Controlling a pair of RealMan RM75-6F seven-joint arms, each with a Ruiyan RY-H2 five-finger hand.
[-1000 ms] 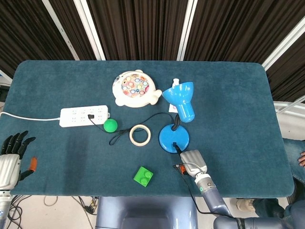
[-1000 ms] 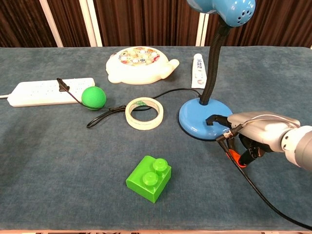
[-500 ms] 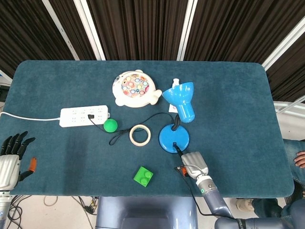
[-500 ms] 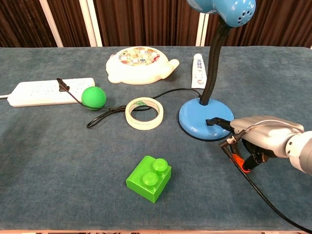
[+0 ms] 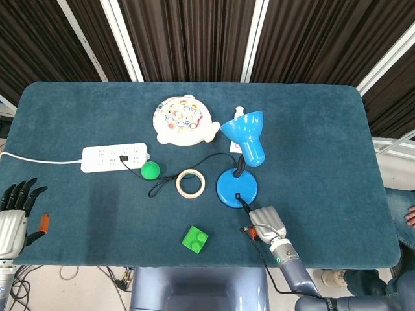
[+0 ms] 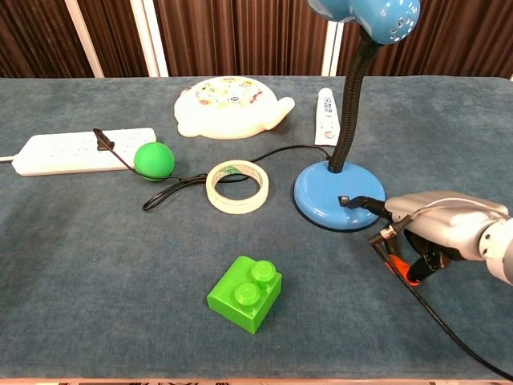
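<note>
Right hand (image 6: 445, 233) hovers low over the table (image 5: 311, 129) just beside the blue lamp's base (image 6: 335, 199), fingers curled in and holding nothing. Left hand (image 5: 14, 217) hovers over the table's near left edge, fingers spread and empty. Green brick (image 6: 244, 293), tape roll (image 6: 236, 186) and green ball (image 6: 153, 160) lie further left

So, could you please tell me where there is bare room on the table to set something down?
The widest bare cloth lies right of the blue lamp, out to the table edge. Another patch is the near-left corner, below the power strip and left of the green brick. The middle is crowded: green ball, tape roll, cord, and the right robot hand by the lamp base.
</note>
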